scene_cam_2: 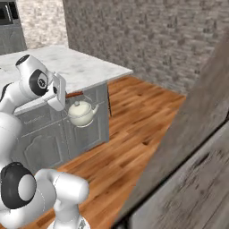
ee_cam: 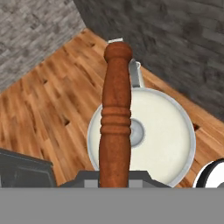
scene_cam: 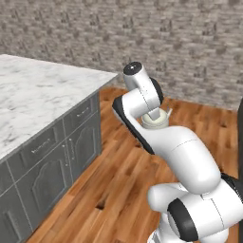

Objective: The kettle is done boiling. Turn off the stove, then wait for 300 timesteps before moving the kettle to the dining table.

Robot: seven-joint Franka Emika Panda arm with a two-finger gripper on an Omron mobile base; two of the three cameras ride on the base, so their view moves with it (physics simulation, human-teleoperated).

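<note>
The cream-white kettle (scene_cam_2: 81,113) hangs in the air over the wooden floor, just off the corner of the dining table (scene_cam_2: 76,67). My gripper (scene_cam_2: 70,95) is shut on its arched reddish-brown handle (ee_cam: 115,118), with the round kettle (ee_cam: 162,135) body and its lid knob right below the gripper (ee_cam: 114,180). From the left base, the kettle (scene_cam: 155,121) peeks out under my wrist, to the right of the marble dining table (scene_cam: 33,95). The stove is out of view.
The table's grey panelled base (scene_cam: 52,161) drops to a wooden floor (scene_cam: 118,180). A stone brick wall (scene_cam: 190,42) runs behind. A large dark slanted panel (scene_cam_2: 188,156) is close on the right. A dark appliance (scene_cam_2: 8,13) sits far back left.
</note>
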